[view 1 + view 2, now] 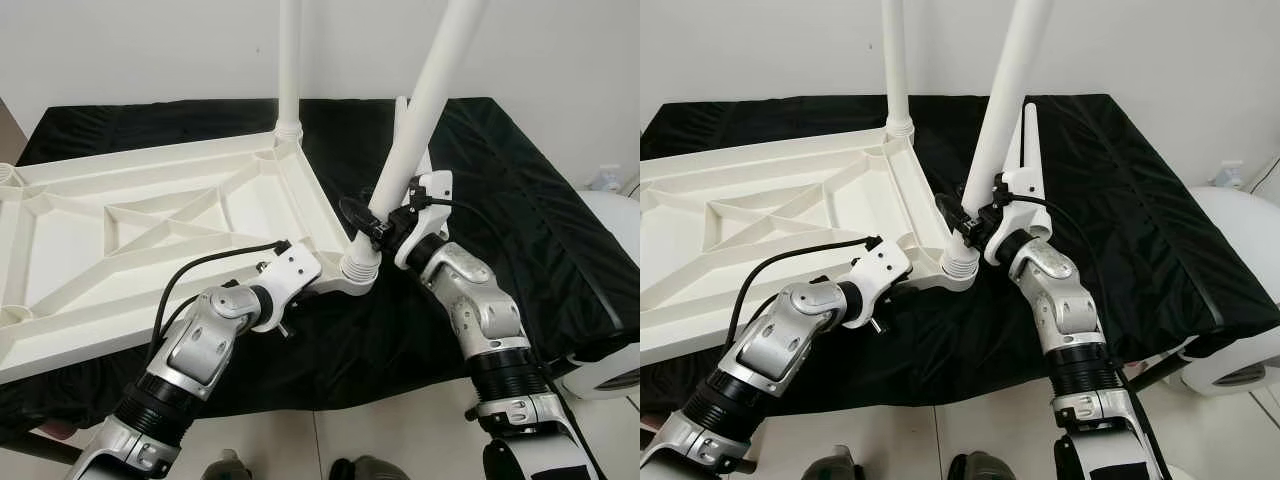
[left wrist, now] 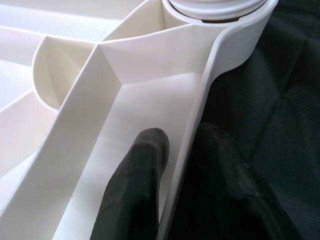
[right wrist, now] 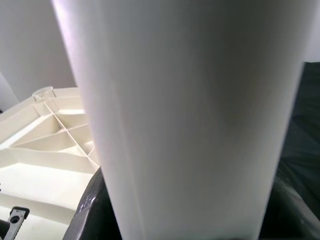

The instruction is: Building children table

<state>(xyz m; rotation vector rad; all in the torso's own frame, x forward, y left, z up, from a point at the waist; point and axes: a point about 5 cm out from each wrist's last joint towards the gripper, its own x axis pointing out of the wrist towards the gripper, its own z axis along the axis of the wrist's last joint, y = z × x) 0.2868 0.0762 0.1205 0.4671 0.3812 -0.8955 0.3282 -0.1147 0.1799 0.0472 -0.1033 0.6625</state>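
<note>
The tabletop (image 1: 150, 240) lies upside down, ribs up, on a black cloth (image 1: 520, 200) that covers a bed-like surface. Its near edge lies short of the cloth's front border on the robot's left. At the far right corner one leg (image 1: 289, 60) stands upright in its socket. At the near right corner a second leg (image 1: 425, 110) sits in its socket (image 1: 360, 268), tilted to the right.

The right gripper (image 1: 378, 222) is clamped around this tilted leg low down, just above the socket's threaded collar; in the right wrist view the leg (image 3: 190, 115) runs between the dark fingers (image 3: 92, 210).

The left gripper (image 2: 182, 165) pinches the tabletop's thin rim (image 2: 210, 85) just short of the same socket, one finger inside the frame, the other outside over the cloth.

To the right of the corner another white leg lies on the cloth, behind the right gripper; past it the cloth is open up to its right edge. A white rounded object (image 1: 615, 240) sits beyond that edge, and pale floor (image 1: 400, 440) lies in front.
</note>
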